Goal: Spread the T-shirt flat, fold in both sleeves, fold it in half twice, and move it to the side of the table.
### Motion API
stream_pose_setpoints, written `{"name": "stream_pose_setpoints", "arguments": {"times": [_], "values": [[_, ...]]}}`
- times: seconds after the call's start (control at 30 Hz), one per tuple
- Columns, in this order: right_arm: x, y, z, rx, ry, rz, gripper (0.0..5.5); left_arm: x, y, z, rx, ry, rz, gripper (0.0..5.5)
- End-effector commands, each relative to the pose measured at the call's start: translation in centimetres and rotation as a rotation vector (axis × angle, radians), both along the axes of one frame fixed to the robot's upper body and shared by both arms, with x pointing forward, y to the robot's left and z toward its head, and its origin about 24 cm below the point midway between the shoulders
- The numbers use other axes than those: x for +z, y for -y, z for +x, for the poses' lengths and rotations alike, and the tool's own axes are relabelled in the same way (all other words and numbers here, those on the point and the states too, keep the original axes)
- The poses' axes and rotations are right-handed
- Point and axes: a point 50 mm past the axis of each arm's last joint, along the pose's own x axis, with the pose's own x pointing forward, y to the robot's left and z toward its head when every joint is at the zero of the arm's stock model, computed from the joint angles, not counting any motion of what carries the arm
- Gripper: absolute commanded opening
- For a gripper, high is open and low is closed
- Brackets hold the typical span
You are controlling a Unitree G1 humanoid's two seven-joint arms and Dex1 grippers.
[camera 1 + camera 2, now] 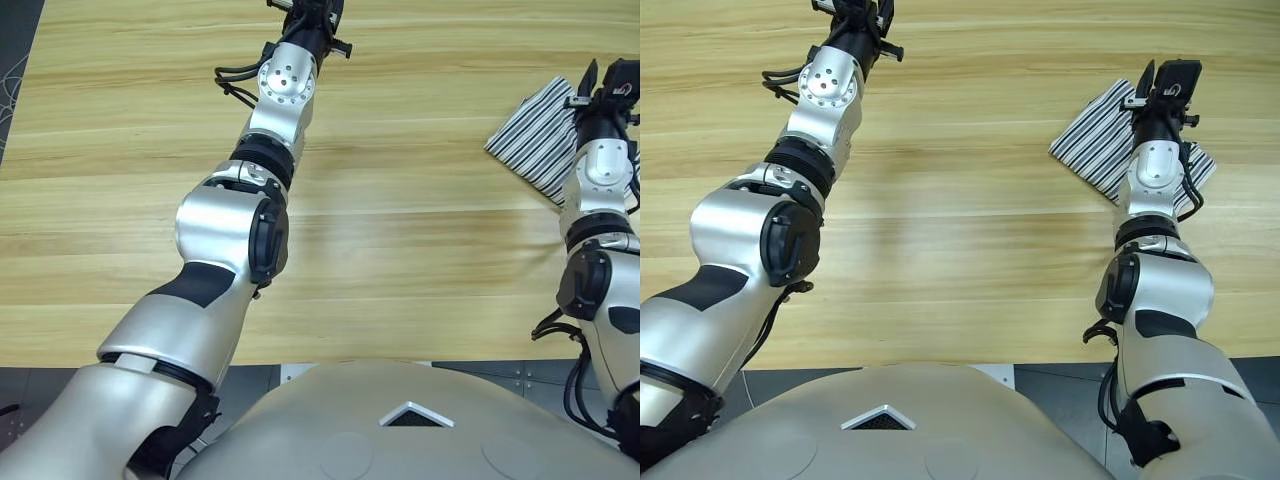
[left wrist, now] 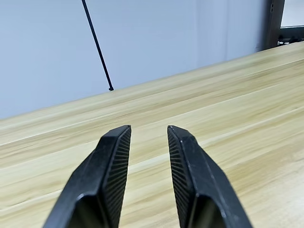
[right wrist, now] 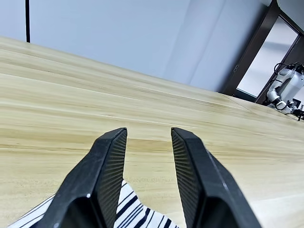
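The striped T-shirt [image 1: 1098, 138] lies folded into a small packet at the right side of the wooden table [image 1: 970, 230], and its stripes [image 3: 135, 213] peek out under the right fingers. My right gripper [image 3: 148, 134] hovers over the packet, open and holding nothing; the right eye view shows it at the top of the right forearm [image 1: 1162, 80]. My left gripper [image 2: 148, 130] is far out over bare wood near the middle of the table's far side, open and empty, with its arm stretched forward [image 1: 290, 70].
A pale wall and a thin black rod [image 2: 97, 45] stand beyond the table's far edge. A dark doorway and another robot [image 3: 285, 88] are in the room behind. Bare wood spans the middle of the table [image 1: 420, 230].
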Motion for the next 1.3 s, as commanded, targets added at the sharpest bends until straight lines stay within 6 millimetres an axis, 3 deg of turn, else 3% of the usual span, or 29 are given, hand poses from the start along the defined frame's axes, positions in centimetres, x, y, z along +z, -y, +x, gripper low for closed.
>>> {"name": "stream_pose_setpoints", "arguments": {"times": [0.03,0.4,1.3], "values": [[0.3,-0.4,0.5,0.004,-0.005,0.009,1.71,0.2,-0.2,0.2,0.009,-0.003,0.012,1.43],[-0.1,2.0,-1.0,-0.063,-0.004,0.005,1.71,0.3,2.4,-0.2,-0.055,-0.011,0.009,1.43],[-0.4,2.4,-1.4,-0.069,-0.018,-0.003,1.71,0.3,2.8,-0.2,-0.067,-0.012,0.011,1.43]]}}
